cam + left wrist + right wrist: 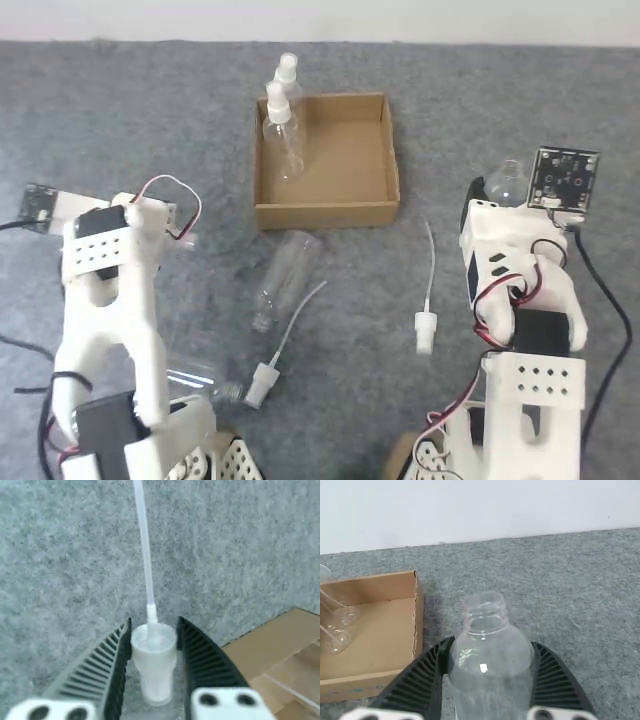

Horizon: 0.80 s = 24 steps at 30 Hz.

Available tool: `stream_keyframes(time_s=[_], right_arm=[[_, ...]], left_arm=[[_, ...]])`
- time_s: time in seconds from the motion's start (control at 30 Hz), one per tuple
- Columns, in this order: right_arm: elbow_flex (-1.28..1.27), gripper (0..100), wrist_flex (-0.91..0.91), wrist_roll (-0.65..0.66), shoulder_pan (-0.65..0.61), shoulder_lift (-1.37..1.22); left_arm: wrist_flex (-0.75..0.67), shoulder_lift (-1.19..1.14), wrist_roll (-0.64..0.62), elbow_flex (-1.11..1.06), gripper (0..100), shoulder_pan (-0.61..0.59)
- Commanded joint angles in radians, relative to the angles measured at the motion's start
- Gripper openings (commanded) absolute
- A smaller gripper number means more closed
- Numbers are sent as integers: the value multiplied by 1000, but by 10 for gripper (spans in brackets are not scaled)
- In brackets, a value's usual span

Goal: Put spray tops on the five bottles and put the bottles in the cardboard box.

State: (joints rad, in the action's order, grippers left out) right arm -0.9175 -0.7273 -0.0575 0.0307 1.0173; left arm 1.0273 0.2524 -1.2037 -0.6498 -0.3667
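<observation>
Beside the cardboard box [370,682] (print unreadable), I am opening the left gripper [153,622] around a spray top [154,662], clamping the right gripper [492,643] on an uncapped bottle [487,667].

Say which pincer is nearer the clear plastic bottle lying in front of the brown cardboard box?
Left. The left pincer sits near that clear plastic bottle; the right pincer is farther, past the opposite corner of the cardboard box.

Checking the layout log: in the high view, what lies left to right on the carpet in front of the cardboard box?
Small lying bottle → spray top with long tube → second spray top. The larger lying bottle overlaps the first spray top, so it is left out.
</observation>
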Motion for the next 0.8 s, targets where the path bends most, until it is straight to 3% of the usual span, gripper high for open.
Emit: stream_keyframes(time_s=[0.0,0.47,0.67,0.77], right_arm=[[14,136,24,0,-8,27],[9,136,24,0,-22,27],[3,136,19,2,-81,27],[-14,136,24,15,-113,27]], left_arm=[[11,3,-14,30,261,-5],[43,11,-12,39,251,-9],[44,11,46,70,63,-43],[44,11,89,81,21,-77]])
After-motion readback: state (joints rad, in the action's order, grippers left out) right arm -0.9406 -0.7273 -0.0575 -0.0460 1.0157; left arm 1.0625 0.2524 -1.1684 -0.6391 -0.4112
